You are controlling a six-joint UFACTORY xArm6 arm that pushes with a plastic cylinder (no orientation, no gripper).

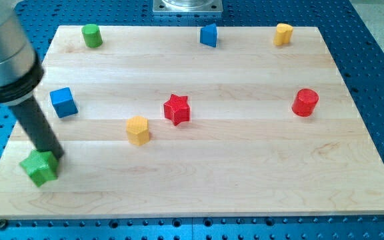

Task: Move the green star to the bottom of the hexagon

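The green star (41,167) sat near the board's bottom-left corner, touching my tip (54,156) on its upper right; the rod carried no jaws to open or close. The yellow hexagon (138,129) stood well apart, toward the board's middle, beside the red star (177,109).

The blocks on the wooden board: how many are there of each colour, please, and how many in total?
Green: 2, a cylinder and a star
Blue: 2, a cube and a block at the top
Yellow: 2, a hexagon and a block at the top right
Red: 2, a star and a cylinder
Total: 8
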